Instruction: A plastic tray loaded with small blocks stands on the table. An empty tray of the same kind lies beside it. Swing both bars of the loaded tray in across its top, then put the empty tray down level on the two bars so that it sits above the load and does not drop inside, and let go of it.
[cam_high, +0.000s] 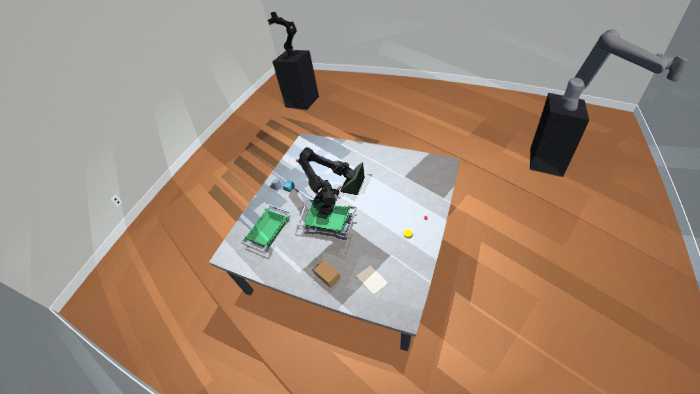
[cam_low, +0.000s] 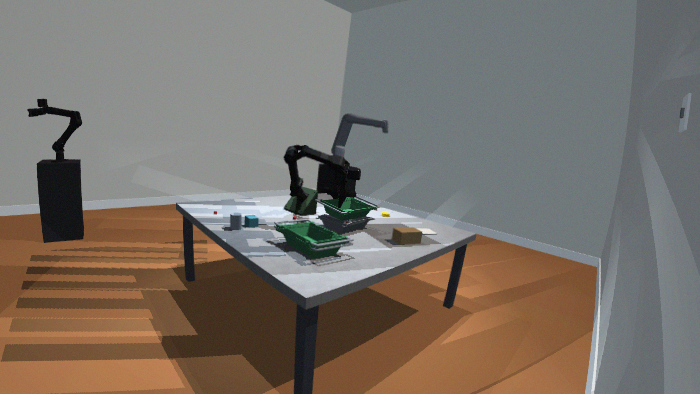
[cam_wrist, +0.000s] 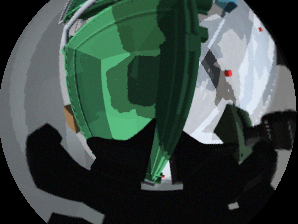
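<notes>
Gripping the wall of a green tray (cam_high: 338, 220) (cam_low: 348, 212) (cam_wrist: 115, 37), the black gripper (cam_high: 325, 211) (cam_low: 342, 204) (cam_wrist: 160, 121) has its fingers closed on the edge and reaches down into the tray from the arm's side. The held tray sits roughly level directly over a darker grey tray (cam_low: 342, 223), its rim lying above the lower one's; whether the two touch, and how the lower tray's bars lie beneath, cannot be told. The load below is hidden too, while the part of the upper tray's floor that shows carries no blocks. A second green tray (cam_high: 266, 228) (cam_low: 312, 239) stands upright beside the pair, well inside the table (cam_high: 400, 305) (cam_low: 300, 295) but near its long edge, with a strip of bare tabletop between it and the stacked trays. That gap is the narrow side for moving. Toward the opposite edge there is more room, with a yellow disc (cam_high: 408, 233) (cam_low: 385, 214) well apart from the trays. A brown block (cam_high: 327, 274) (cam_low: 407, 235) and a pale sheet (cam_high: 372, 280) (cam_low: 428, 231) lie near another edge, apart from both standing trays. On the arm's side the room is tighter: a dark green slanted piece (cam_high: 354, 179) (cam_low: 302, 201) (cam_wrist: 231, 126) rises near the stack, and a blue cube (cam_high: 288, 185) (cam_low: 251, 221) stands beside a grey cylinder (cam_high: 276, 184) (cam_low: 235, 221) by the edge.
</notes>
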